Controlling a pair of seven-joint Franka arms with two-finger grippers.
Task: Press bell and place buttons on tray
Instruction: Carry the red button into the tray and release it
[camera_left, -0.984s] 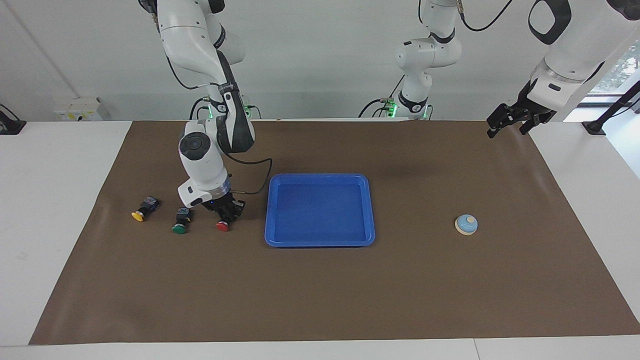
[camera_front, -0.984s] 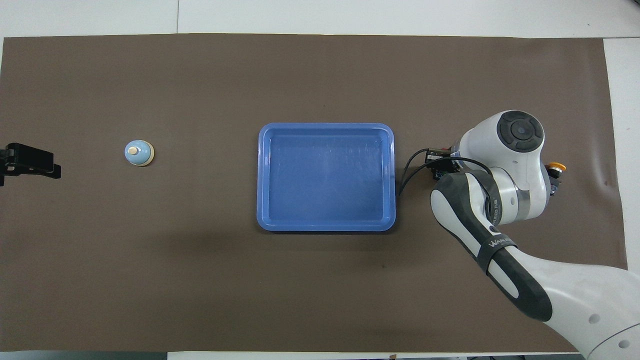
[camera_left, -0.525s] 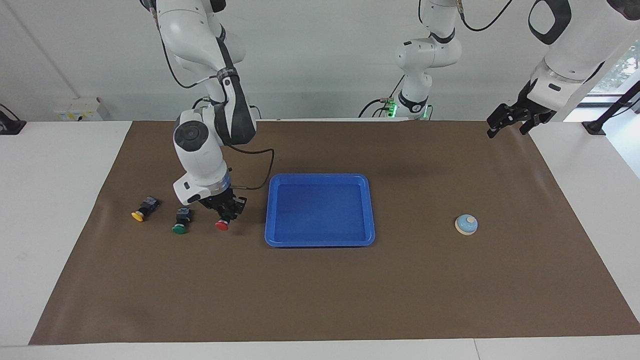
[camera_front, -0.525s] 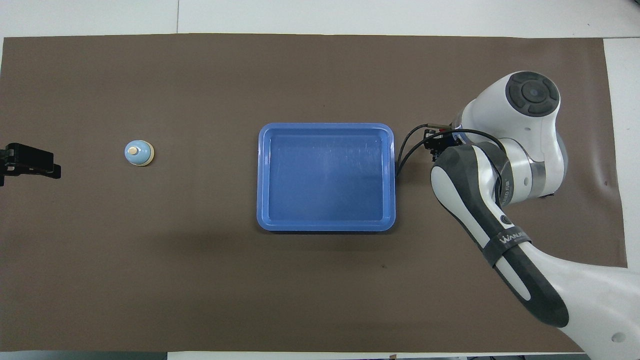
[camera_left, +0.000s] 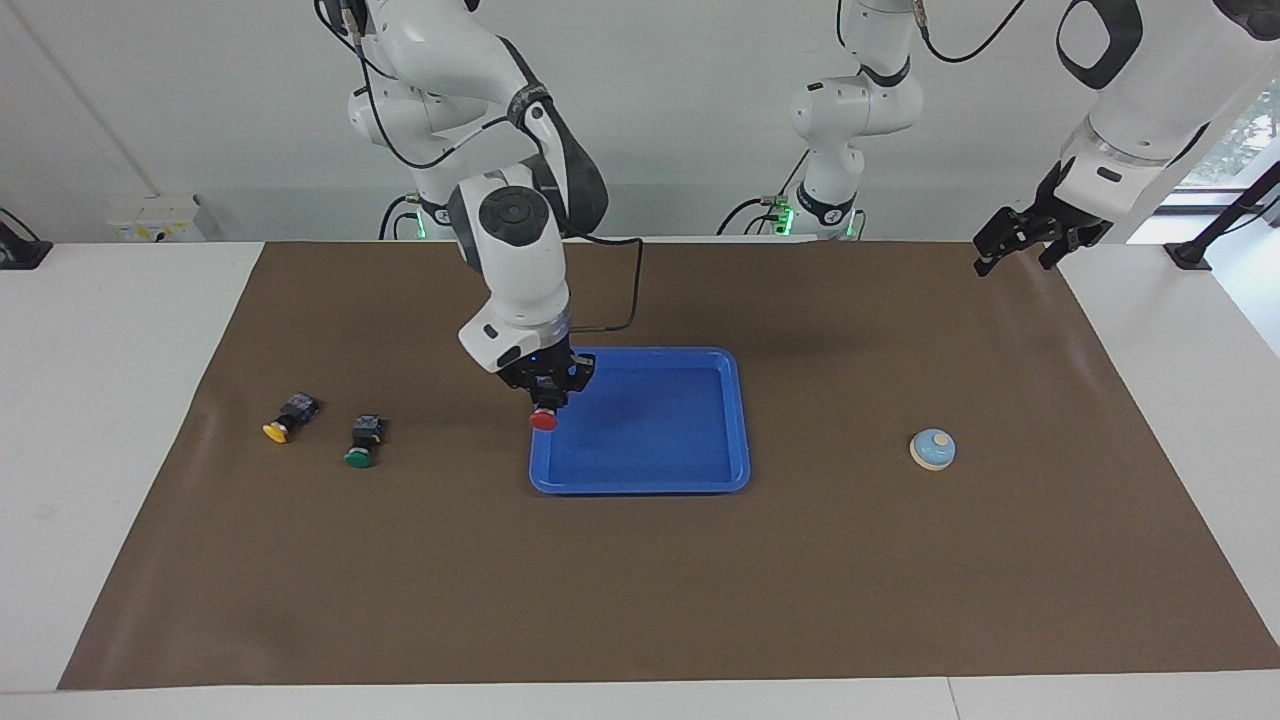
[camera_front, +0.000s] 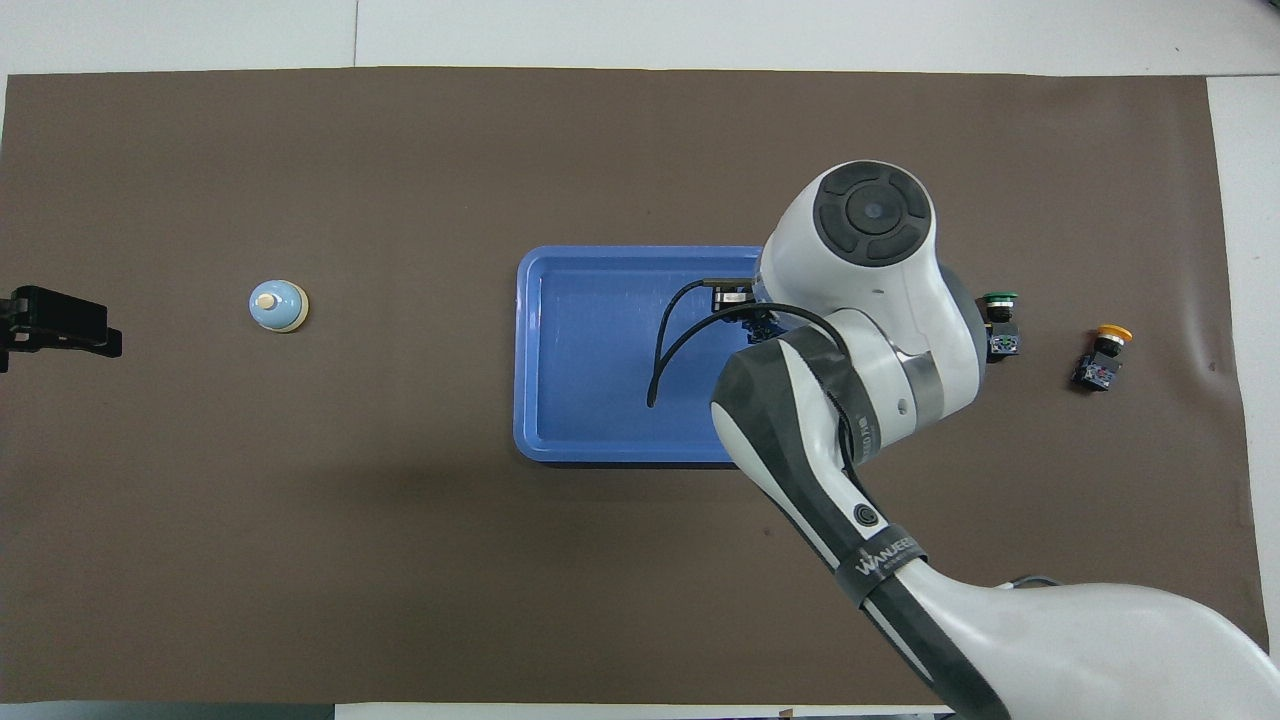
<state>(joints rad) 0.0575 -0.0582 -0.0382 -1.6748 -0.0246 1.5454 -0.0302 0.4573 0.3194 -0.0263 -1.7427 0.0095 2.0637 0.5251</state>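
My right gripper (camera_left: 545, 393) is shut on the red button (camera_left: 543, 420) and holds it up over the rim of the blue tray (camera_left: 640, 482) at the tray's edge toward the right arm's end. In the overhead view my right arm covers that button and part of the tray (camera_front: 528, 350). The green button (camera_left: 361, 444) (camera_front: 999, 322) and the yellow button (camera_left: 284, 421) (camera_front: 1103, 352) lie on the mat toward the right arm's end, green closer to the tray. The bell (camera_left: 932, 448) (camera_front: 278, 305) stands toward the left arm's end. My left gripper (camera_left: 1020, 242) (camera_front: 55, 325) waits, raised over the middle of the mat's short end.
A brown mat (camera_left: 640, 580) covers most of the white table. A black cable (camera_left: 620, 300) loops from my right wrist above the tray.
My right gripper has lifted the red button off the mat beside the green one and carried it toward the tray, now over the tray's rim. The left arm has not moved.
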